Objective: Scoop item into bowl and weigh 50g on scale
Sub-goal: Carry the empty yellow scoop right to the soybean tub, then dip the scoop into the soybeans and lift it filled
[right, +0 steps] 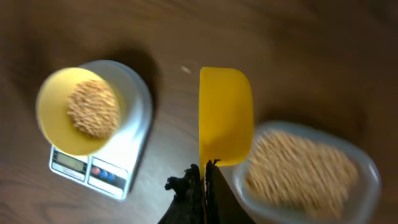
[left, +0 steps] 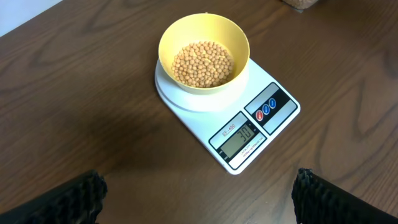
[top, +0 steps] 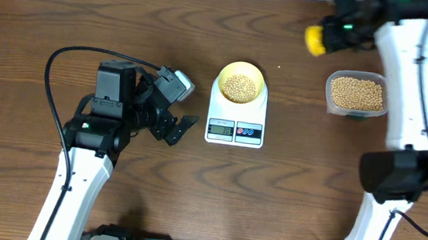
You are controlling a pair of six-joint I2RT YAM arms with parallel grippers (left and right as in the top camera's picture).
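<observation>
Right wrist and overhead show the right claw [right: 204, 177] pinching the scoop [right: 225, 115]; left claw [left: 199, 202] gapes.

Clad in white shells [top: 75, 193] between boxy black joints [top: 114, 84], trailed by a looping black cable [top: 48, 74], lit by a green lamp [top: 347, 25], tipped with ribbed black fingertips [left: 71, 198].

We found bare table [top: 297, 104] between the scale [top: 235, 131] and the tub [top: 356, 94], and more in front. The bowl [top: 240, 83] covered the scale's platform. The left gripper [left: 199, 186], jaws wide, flanked its left. The right arm [top: 408, 75] and scoop [top: 314, 39] hemmed the tub.
</observation>
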